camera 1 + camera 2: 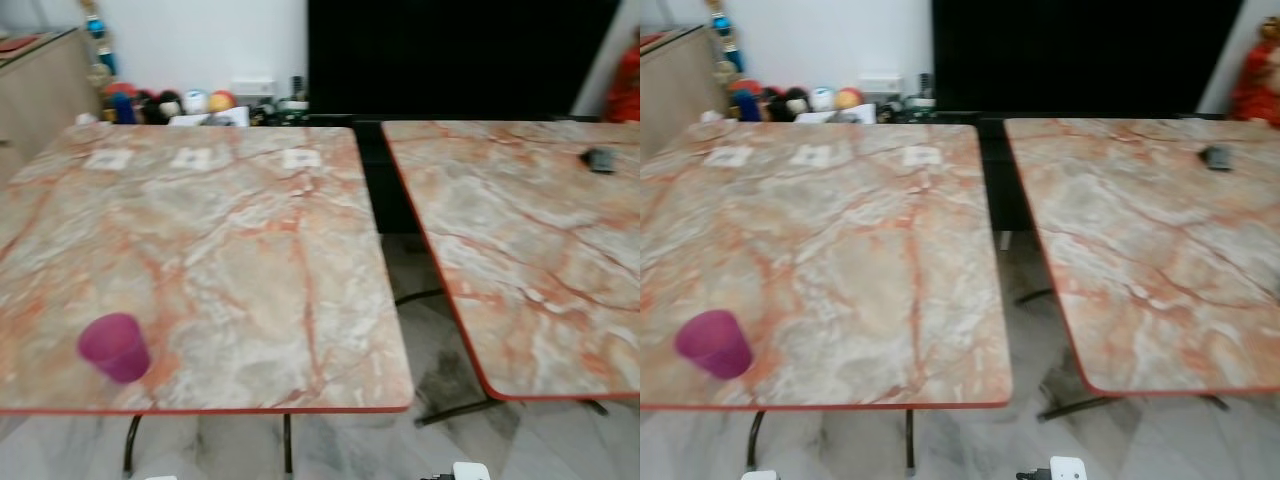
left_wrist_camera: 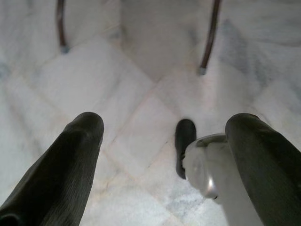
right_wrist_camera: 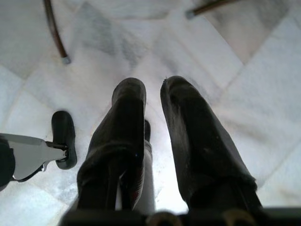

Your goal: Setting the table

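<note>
Facing two marbled tables [image 1: 250,250], barely begun by the look of it: only a purple cup [image 1: 115,347] standing near the front left corner, three small pale cards [image 1: 190,157] lined along the far edge, a dark object [image 1: 600,159] on the right-hand table [image 1: 520,230]. Hanging low over the tiled floor [image 2: 141,94], left gripper [image 2: 164,132] spread wide and empty, right gripper [image 3: 153,101] nearly closed on nothing. Plates and cutlery yet to come.

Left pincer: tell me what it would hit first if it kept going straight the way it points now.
Most likely the marble floor. The left pincer hangs open, pointing down at bare tiles, with the table legs farther off; depth is hard to judge.
</note>
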Available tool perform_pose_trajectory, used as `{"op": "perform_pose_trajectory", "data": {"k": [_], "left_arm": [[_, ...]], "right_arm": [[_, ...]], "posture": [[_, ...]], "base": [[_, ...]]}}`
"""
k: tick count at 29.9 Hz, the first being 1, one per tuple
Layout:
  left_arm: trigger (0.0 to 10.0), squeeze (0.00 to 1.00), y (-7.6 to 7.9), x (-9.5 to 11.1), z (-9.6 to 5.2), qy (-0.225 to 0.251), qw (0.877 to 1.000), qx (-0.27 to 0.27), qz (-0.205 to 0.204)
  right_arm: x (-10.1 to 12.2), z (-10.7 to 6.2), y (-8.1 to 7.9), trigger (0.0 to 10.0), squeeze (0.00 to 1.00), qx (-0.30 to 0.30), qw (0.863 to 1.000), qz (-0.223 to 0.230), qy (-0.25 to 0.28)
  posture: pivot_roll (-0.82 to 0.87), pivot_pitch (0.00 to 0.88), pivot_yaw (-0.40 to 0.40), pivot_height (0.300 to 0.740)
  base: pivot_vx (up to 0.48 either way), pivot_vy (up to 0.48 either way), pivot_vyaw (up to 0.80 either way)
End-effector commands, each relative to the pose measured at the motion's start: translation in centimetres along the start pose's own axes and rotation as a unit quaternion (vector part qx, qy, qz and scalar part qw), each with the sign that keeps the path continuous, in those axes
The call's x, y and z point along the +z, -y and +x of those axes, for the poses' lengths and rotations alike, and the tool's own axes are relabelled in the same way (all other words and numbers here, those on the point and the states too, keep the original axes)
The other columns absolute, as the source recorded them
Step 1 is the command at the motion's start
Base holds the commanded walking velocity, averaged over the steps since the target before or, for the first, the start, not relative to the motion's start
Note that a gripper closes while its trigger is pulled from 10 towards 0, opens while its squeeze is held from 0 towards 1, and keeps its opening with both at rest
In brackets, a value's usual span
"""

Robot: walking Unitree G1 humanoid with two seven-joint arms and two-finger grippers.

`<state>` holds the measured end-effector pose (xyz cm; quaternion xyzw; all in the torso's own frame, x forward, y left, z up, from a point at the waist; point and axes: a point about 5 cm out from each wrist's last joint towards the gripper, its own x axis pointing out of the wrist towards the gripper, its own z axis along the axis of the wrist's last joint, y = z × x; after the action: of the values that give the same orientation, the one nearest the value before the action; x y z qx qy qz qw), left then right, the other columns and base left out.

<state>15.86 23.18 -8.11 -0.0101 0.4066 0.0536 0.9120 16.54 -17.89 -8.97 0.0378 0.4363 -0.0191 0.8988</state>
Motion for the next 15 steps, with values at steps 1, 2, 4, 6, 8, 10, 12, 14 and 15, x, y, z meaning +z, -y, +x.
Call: {"op": "perform_pose_trajectory", "data": {"k": [1,2,4,6,8,10,12,14,15], "left_arm": [[10.0,0.0,-0.21,-0.72,-0.24,-0.015,1.0,0.0,0.008],[10.0,0.0,-0.24,-0.71,-0.25,-0.014,1.0,0.0,0.008],[10.0,0.0,-0.28,-0.67,-0.24,-0.014,1.0,0.001,0.008],[10.0,0.0,-0.32,-0.63,-0.23,-0.013,1.0,0.001,0.008],[10.0,0.0,-0.33,-0.61,-0.23,-0.013,1.0,0.002,0.007],[10.0,0.0,-0.34,-0.59,-0.22,-0.013,1.0,0.002,0.006],[10.0,0.0,-0.33,-0.6,-0.21,-0.013,1.0,0.004,0.001],[10.0,0.0,-0.32,-0.59,-0.21,-0.013,1.0,0.004,0.001],[10.0,0.0,-0.31,-0.59,-0.2,-0.013,1.0,0.005,0.0]], "right_arm": [[-0.44,-0.1,0.15,10.0,0.0,-0.009,1.0,0.011,-0.006],[-0.53,-0.12,0.2,10.0,0.0,-0.011,1.0,0.014,-0.008],[-0.71,-0.14,0.27,10.0,0.0,-0.016,0.999,0.025,-0.014],[-0.81,-0.15,0.36,10.0,0.0,-0.022,0.999,0.034,-0.017],[-0.76,-0.14,0.36,10.0,0.0,-0.022,0.999,0.033,-0.016],[-0.75,-0.13,0.33,10.0,0.0,-0.023,0.999,0.036,-0.016],[-0.72,-0.1,0.23,10.0,0.0,-0.023,0.999,0.038,-0.017],[-0.71,-0.09,0.22,10.0,0.0,-0.023,0.999,0.039,-0.017],[-0.71,-0.08,0.19,10.0,0.0,-0.023,0.999,0.04,-0.017]], "posture": [[0.02,0.027,0.006,0.74],[0.02,0.029,0.006,0.74],[0.02,0.039,0.006,0.74],[0.02,0.044,0.008,0.74],[0.02,0.048,0.009,0.74],[0.02,0.052,0.008,0.74],[0.03,0.055,0.006,0.74],[0.03,0.055,0.006,0.74],[0.03,0.056,0.005,0.74]], "base": [[0.0,0.0,0.8],[0.0,0.0,0.8],[0.0,0.0,0.4],[0.0,0.0,0.0],[0.0,0.0,0.0],[0.0,0.0,0.0],[0.0,0.0,0.0],[0.0,0.0,0.0],[0.0,0.0,0.0]]}}
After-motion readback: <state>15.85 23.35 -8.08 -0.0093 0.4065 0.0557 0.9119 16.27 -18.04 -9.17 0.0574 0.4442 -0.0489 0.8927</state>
